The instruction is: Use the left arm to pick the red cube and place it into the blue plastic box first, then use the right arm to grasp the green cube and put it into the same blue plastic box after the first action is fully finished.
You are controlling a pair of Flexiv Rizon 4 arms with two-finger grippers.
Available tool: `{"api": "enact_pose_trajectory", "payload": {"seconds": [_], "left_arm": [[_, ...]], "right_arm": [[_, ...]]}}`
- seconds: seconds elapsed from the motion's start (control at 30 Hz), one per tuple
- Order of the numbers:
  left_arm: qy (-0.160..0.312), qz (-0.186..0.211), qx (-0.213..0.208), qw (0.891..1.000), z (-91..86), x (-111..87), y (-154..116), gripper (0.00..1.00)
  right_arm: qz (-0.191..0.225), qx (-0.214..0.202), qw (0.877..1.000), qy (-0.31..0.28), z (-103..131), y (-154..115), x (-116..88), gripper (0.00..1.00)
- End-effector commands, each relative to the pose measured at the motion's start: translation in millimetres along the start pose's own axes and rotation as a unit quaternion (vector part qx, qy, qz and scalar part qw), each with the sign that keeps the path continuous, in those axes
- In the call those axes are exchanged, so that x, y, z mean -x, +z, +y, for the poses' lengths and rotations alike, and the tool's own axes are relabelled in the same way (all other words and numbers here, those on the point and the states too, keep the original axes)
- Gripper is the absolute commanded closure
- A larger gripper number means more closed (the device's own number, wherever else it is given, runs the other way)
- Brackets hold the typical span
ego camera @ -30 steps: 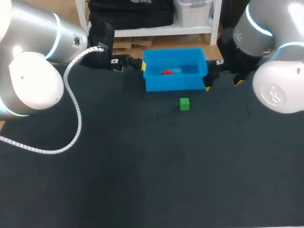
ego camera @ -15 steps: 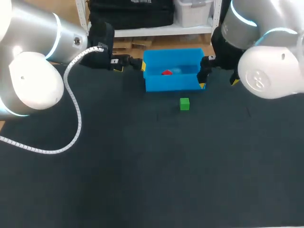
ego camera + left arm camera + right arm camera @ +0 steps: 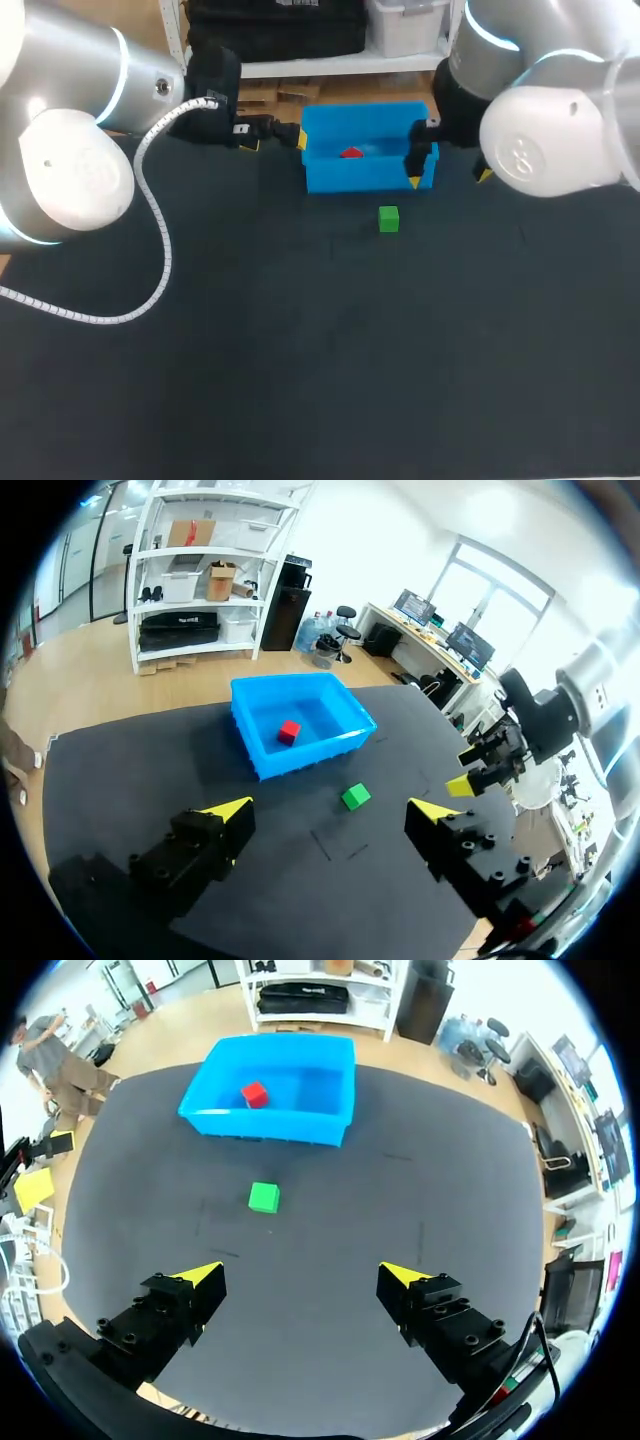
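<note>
The red cube (image 3: 351, 153) lies inside the blue plastic box (image 3: 360, 176) at the back of the table. The green cube (image 3: 388, 219) sits on the black mat just in front of the box. My left gripper (image 3: 272, 138) hangs open and empty just left of the box. My right gripper (image 3: 449, 177) is open and empty at the box's right end. In the left wrist view the red cube (image 3: 289, 731) shows in the box (image 3: 300, 762), with the green cube (image 3: 354, 797) ahead of the gripper (image 3: 331, 810). The right wrist view has the green cube (image 3: 264, 1197) ahead of its gripper (image 3: 300, 1275), the red cube (image 3: 254, 1094) in the box (image 3: 270, 1126) beyond.
A white coiled cable (image 3: 150, 250) hangs from my left arm over the mat's left side. The black mat (image 3: 320, 360) stretches wide in front of the green cube.
My right arm has swung left, bringing its gripper from beyond the box's right end to close against that end. The left arm and both cubes stayed put.
</note>
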State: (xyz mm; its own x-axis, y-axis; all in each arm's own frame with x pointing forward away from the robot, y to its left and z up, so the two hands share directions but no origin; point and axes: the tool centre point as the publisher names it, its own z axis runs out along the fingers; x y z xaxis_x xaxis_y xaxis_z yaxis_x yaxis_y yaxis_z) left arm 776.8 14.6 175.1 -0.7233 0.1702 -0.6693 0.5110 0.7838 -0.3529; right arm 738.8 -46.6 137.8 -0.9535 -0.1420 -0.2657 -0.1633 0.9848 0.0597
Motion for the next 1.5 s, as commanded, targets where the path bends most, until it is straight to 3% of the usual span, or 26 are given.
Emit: {"api": "enact_pose_trajectory", "payload": {"seconds": [0.03, 1.5], "left_arm": [[0.001, -0.002, -0.003, 1.0, 1.2, -1.1, -0.8, 0.0], [0.001, -0.002, -0.003, 1.0, 1.2, -1.1, -0.8, 0.0]], "right_arm": [[0.014, -0.006, 1.0, 0.002, 7.2, 6.4, 10.5, 0.0], [0.024, -0.01, 0.999, 0.02, 47.5, 21.6, 31.1, 0.0]]}}
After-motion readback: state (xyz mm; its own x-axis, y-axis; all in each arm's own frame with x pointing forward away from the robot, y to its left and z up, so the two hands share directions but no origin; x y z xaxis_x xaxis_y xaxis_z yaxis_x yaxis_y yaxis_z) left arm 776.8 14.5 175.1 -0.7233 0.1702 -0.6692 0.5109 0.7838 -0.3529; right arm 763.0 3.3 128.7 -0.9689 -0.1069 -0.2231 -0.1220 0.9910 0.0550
